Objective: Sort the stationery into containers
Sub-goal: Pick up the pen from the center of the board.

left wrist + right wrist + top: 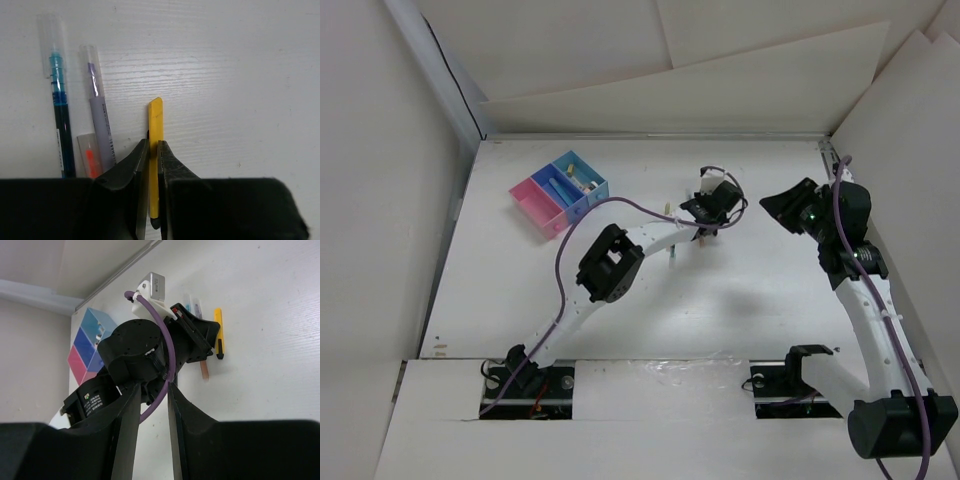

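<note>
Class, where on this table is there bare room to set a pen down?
Bare: the table between the left arm and right arm, and the left side nearer than the bins. Crowded: where the yellow pen, teal pen and purple pen lie together.

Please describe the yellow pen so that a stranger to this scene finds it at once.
On the white table, right of the pink and blue bins, the left pincer is down at a row of pens. The yellow pen is clamped between its fingers; it alone is plain yellow, its neighbours have clear caps.
</note>
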Tool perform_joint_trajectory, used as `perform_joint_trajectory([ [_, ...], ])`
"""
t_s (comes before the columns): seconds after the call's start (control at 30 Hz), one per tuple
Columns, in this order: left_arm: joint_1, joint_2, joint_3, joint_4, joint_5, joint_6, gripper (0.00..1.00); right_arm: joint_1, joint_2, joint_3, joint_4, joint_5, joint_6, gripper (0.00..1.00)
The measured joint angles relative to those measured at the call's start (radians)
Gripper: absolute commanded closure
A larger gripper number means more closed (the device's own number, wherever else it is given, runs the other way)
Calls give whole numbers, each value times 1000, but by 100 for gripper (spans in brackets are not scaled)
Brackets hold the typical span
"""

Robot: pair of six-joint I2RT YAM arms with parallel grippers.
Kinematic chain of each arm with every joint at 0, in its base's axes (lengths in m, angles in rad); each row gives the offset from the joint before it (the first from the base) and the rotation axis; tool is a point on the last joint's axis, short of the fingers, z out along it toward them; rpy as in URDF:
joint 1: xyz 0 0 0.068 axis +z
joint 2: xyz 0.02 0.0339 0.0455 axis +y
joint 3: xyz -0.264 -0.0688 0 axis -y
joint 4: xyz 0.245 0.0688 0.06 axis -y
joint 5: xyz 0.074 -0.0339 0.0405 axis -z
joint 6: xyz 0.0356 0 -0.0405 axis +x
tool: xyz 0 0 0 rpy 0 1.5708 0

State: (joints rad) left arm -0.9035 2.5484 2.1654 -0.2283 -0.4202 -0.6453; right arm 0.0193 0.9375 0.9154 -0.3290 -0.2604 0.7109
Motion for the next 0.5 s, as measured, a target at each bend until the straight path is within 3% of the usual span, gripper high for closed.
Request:
perform_joint_trajectory([
  [0.5, -5, -291, -409, 93, 111, 6, 100, 0, 2, 0, 4, -20, 1, 65],
])
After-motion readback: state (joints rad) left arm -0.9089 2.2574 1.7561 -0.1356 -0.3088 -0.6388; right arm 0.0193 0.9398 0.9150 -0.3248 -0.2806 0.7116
